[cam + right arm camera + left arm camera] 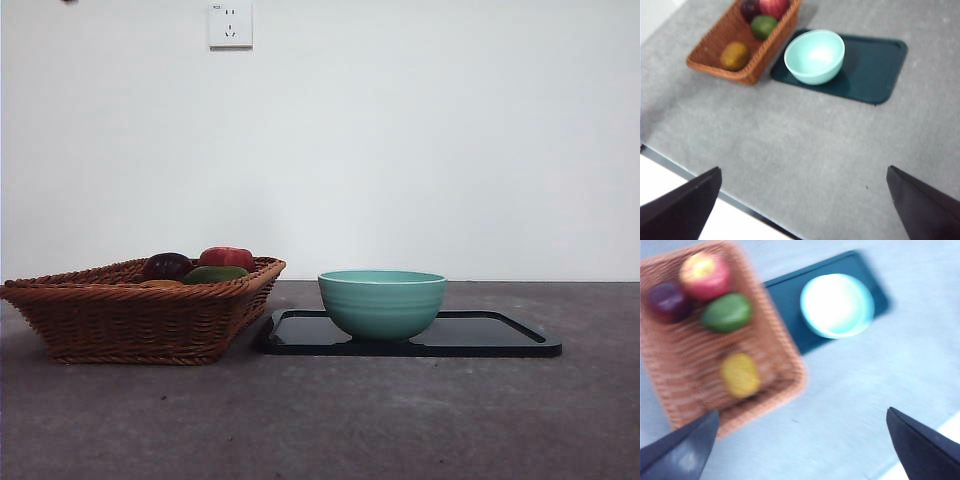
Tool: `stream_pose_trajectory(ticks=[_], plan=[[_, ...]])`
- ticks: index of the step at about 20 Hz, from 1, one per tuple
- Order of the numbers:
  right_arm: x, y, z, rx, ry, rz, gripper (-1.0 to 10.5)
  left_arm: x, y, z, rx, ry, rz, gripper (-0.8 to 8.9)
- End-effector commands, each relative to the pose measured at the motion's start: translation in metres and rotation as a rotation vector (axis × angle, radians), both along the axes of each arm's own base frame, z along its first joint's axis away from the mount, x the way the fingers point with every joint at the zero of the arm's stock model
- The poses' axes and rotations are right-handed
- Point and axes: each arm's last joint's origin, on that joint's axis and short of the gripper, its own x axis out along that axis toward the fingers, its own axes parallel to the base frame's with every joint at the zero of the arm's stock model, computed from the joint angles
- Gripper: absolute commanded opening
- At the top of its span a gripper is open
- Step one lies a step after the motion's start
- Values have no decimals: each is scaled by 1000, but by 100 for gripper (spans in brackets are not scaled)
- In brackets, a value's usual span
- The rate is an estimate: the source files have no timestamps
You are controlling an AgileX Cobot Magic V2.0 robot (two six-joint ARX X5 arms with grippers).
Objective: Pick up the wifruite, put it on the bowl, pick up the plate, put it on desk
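Observation:
The wifruite (pixel 740 374), a small orange-brown fruit, lies in a wicker basket (pixel 140 320) at the left; it also shows in the right wrist view (pixel 735 55), and only its top edge shows in the front view (pixel 160 284). The mint-green bowl (pixel 382 302) stands empty on a dark rectangular plate (pixel 500 335) on the grey desk (pixel 320 420). My left gripper (pixel 801 412) is open and empty, high above the basket's near edge. My right gripper (pixel 804 169) is open and empty, high above the desk's front.
The basket also holds a dark purple fruit (pixel 166 265), a red fruit (pixel 228 257) and a green fruit (pixel 214 273). A white wall with a socket (pixel 230 24) stands behind. The desk's front edge (pixel 700 180) shows in the right wrist view.

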Motion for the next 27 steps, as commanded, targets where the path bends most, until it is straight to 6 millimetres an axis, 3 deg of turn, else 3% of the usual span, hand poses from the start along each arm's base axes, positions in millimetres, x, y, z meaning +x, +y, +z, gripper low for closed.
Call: stream_pose_trajectory(ticks=[1, 5, 12, 18, 23, 27], plan=[[1, 1, 3, 16, -15, 1, 588, -12, 1, 3, -24, -8, -107, 563], [2, 1, 4, 28, -30, 2, 588, -36, 9, -5, -101, -18, -220, 563], [2, 1, 4, 49, -12, -16, 588, -81, 29, -40, -110, -43, -230, 563], [4, 3, 4, 47, 0, -18, 588, -129, 52, -34, -175, -241, -241, 563], [25, 18, 2, 0, 99, 8, 588, -142, 58, -34, -186, -273, -241, 563], [59, 42, -2, -68, 209, 26, 588, -143, 59, -33, -190, -282, -242, 563]])
